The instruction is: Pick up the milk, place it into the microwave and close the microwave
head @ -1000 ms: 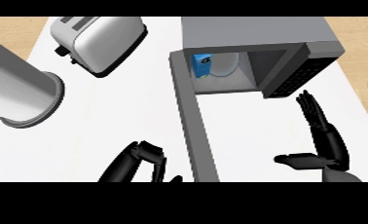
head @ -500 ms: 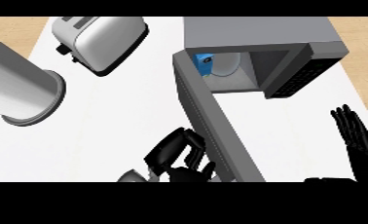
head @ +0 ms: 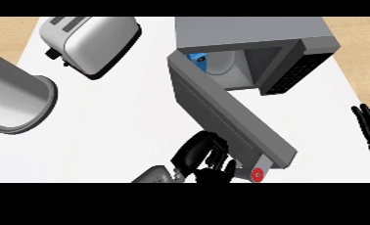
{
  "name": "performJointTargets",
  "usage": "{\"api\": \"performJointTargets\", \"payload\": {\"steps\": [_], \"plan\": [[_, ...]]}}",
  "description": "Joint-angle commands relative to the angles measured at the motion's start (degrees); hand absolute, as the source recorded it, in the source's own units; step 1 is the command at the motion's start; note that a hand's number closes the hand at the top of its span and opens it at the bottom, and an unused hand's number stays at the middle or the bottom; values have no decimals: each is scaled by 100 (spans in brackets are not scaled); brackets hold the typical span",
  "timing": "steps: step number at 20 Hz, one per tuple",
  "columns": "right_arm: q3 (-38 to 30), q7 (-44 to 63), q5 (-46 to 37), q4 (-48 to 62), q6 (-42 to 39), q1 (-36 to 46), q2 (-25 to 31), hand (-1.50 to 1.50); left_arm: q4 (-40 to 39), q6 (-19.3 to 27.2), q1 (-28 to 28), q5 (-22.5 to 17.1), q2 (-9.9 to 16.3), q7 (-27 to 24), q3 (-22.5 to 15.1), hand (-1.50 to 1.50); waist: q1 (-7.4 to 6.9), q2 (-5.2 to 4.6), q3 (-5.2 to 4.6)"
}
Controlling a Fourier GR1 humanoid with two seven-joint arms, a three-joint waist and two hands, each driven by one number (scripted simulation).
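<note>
The milk [head: 198, 60], a blue carton, stands inside the grey microwave [head: 253, 31], at the left of its cavity and partly hidden by the door's hinge edge. The microwave door [head: 227, 111] hangs part open, slanting from the hinge at upper left down to the lower right. My left hand [head: 201, 156] rests against the door's outer face near its free end, fingers relaxed and holding nothing. A red round piece [head: 256, 173] shows at the door's tip. Of my right hand [head: 361, 121] only straight fingertips show at the right edge, away from the microwave.
A silver toaster [head: 90, 40] sits at the upper left of the white counter [head: 130, 116]. A large grey metal pot [head: 22, 99] stands at the left edge. The microwave's dark control panel [head: 300, 72] faces the lower right.
The door has swung to the right, narrowing the opening, with my left hand following along its outer face. My right hand has drawn back to the right edge.
</note>
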State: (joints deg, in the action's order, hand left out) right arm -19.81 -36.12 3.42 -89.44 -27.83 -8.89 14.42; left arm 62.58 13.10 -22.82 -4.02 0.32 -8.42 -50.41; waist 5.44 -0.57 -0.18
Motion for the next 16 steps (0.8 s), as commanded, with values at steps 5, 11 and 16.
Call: {"api": "performJointTargets", "payload": {"steps": [5,11,16], "plan": [[144,197,447,-496,-343,467,274,-150,-310,1356,-901,-808,-30,140,-460,150,304,-75,-14],[258,564,779,-816,-526,443,462,-150,-257,2017,-1146,-1405,-31,-513,-171,150,576,-132,-44],[262,774,1065,-890,-599,585,594,-150,-219,2241,-1474,-2071,-31,-890,219,150,763,-224,-48]]}}
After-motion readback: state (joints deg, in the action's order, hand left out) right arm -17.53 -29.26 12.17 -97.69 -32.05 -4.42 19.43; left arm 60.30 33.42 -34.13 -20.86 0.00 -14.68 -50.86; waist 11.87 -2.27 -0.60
